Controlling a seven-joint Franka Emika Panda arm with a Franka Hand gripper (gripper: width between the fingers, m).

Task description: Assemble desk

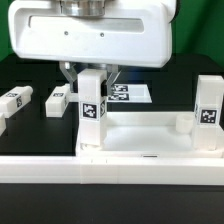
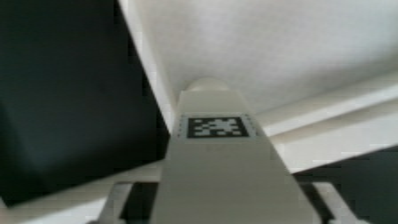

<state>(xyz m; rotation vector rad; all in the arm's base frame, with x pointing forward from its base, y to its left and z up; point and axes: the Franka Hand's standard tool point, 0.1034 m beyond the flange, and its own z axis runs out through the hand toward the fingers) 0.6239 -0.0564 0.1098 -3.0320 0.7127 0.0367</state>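
The desk top [image 1: 150, 140] is a white rimmed tray lying at the front. One tagged white leg [image 1: 208, 115] stands upright at its corner on the exterior view's right, with a short white peg [image 1: 182, 122] beside it. My gripper [image 1: 92, 85] is shut on another tagged leg [image 1: 92, 108], holding it upright at the tray's corner on the exterior view's left. In the wrist view the held leg [image 2: 222, 150] runs away from my gripper [image 2: 226, 200], a finger [image 2: 135, 200] on each side of it, with the white tray [image 2: 267, 50] beyond.
Two loose white legs [image 1: 57, 100] [image 1: 15, 100] lie on the black table at the exterior view's left. The marker board [image 1: 128, 95] lies behind the tray. The black table [image 2: 63, 100] shows beside the tray in the wrist view.
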